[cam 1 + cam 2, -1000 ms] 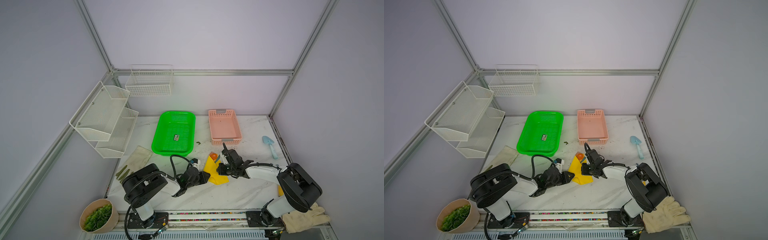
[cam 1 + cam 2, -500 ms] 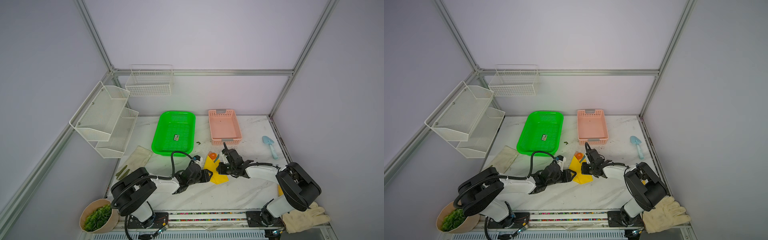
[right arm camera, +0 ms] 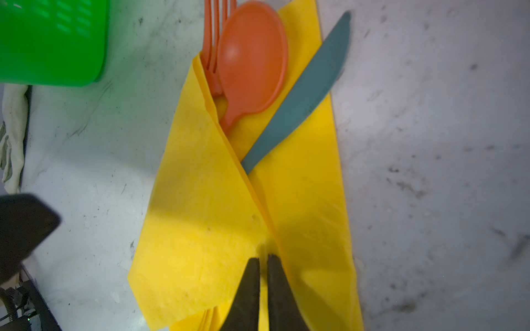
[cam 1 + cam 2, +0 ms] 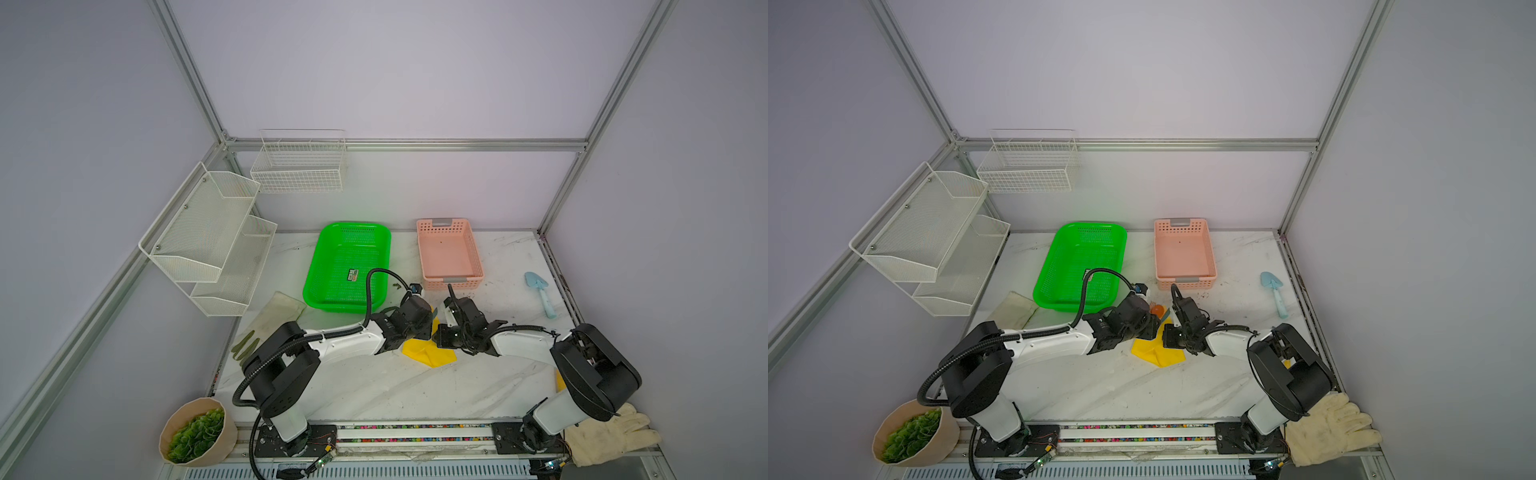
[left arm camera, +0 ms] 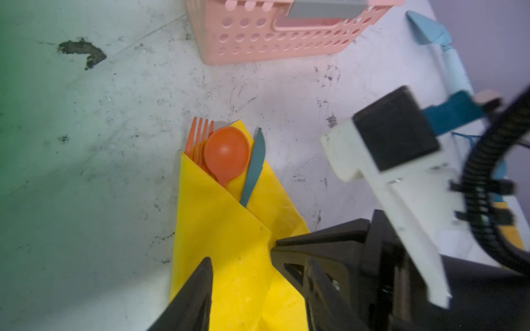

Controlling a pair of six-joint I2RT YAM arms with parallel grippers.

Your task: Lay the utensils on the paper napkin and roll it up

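Now that, on the tabletop (image 4: 374, 386), the napkin (image 3: 200, 215) has been folded over the utensil handles, the left fingers (image 5: 258, 263) have been opened from nearly closed to about half wide and carried forward. A flap is judged to have been released, so the placing is done and the rolling remains. The napkin is found just below the middle of both top views. Nothing is gripped by the left fingers, which are held apart over its lower part. The right fingers (image 3: 262, 258) are almost closed, with their tips pressed at the fold's edge. Spoon (image 5: 226, 152), knife (image 5: 253, 169) and fork (image 5: 199, 137) heads are left exposed at the upper centre, apart from all the fingers.
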